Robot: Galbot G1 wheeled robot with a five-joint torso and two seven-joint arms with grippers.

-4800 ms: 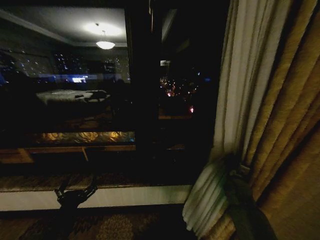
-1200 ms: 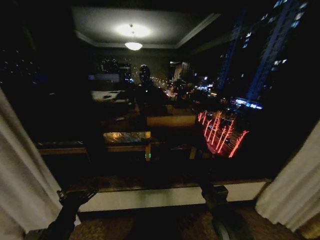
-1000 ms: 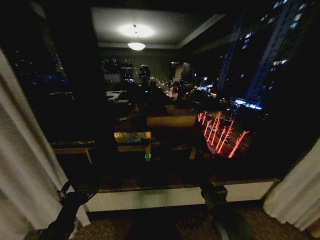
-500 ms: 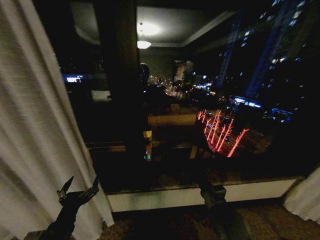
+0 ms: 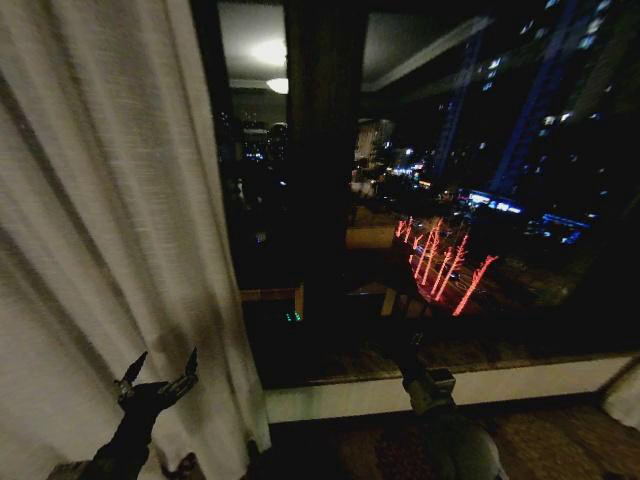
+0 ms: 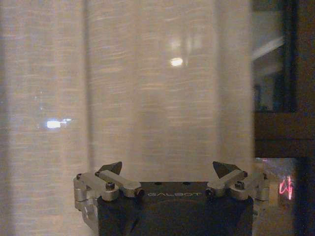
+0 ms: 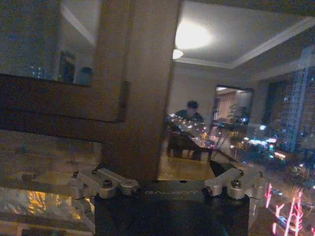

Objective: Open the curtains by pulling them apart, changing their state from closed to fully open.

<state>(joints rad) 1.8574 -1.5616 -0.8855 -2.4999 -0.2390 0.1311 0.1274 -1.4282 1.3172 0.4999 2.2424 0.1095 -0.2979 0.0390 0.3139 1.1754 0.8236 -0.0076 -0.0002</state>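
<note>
1. The sheer left curtain point(image 5: 100, 230) fills the frame's left half; the right curtain point(image 5: 625, 395) is glimpsed at the lower right edge.
2. The left claw point(image 5: 157, 377), released, should be closed on a pleat, probably near its edge.
3. The right claw point(image 7: 167, 183) is held released before the window point(image 5: 450, 180).

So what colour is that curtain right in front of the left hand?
Cream-white, sheer curtain with vertical pleats and a fine woven texture; the left wrist view shows it best.

Camera swung leftward since a second ago, left sheer curtain panel point(image 5: 100, 230) now spread across the head view's left third; right panel slid almost out at the right edge; left gripper point(image 5: 158, 375) now fronting the fabric, fingers spread
</note>
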